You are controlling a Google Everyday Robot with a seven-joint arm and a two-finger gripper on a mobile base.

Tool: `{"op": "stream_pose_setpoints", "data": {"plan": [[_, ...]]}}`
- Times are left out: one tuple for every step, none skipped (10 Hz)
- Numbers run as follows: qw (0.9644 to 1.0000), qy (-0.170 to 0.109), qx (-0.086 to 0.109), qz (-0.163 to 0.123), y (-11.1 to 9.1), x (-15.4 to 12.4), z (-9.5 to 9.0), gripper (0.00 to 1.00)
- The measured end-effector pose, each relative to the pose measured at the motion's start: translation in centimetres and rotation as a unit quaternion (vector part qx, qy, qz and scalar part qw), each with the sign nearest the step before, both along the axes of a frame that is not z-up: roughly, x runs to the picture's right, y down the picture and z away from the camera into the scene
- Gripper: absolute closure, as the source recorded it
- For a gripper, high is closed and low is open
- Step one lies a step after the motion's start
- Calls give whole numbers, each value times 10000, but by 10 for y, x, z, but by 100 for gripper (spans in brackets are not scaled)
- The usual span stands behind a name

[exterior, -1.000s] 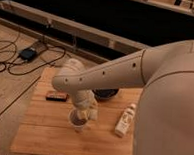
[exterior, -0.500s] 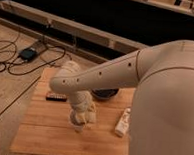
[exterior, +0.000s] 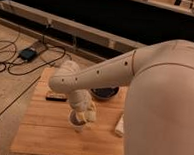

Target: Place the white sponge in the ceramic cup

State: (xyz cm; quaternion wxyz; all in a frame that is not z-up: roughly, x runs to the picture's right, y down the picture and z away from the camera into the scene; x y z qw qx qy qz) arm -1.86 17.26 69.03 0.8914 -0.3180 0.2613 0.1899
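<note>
The ceramic cup [exterior: 76,122], small and white with a dark inside, stands on the wooden table [exterior: 46,133] near its middle. My gripper [exterior: 84,113] hangs at the end of the cream arm, directly over the cup's right rim and partly covering it. The white sponge is not visible apart from the gripper; whether it is held or hidden behind the wrist I cannot say.
A dark round bowl [exterior: 105,94] sits behind the cup, under the forearm. A white labelled bottle [exterior: 120,125] lies at the table's right edge. A small dark flat object [exterior: 55,96] rests at the left. Cables and a black box [exterior: 28,53] lie on the floor.
The wrist has sunk a little and settled closer over the cup. The cup, bowl and bottle have stayed in place.
</note>
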Motion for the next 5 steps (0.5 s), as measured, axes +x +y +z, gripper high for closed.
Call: {"op": "stream_pose_setpoints", "data": {"plan": [[10000, 7, -25, -25, 0, 0, 1, 20], [10000, 12, -50, -52, 0, 0, 1, 20], [9999, 18, -75, -79, 0, 0, 1, 20], [9999, 26, -104, -104, 1, 0, 1, 20], [9998, 37, -128, -136, 1, 0, 0, 20]]}}
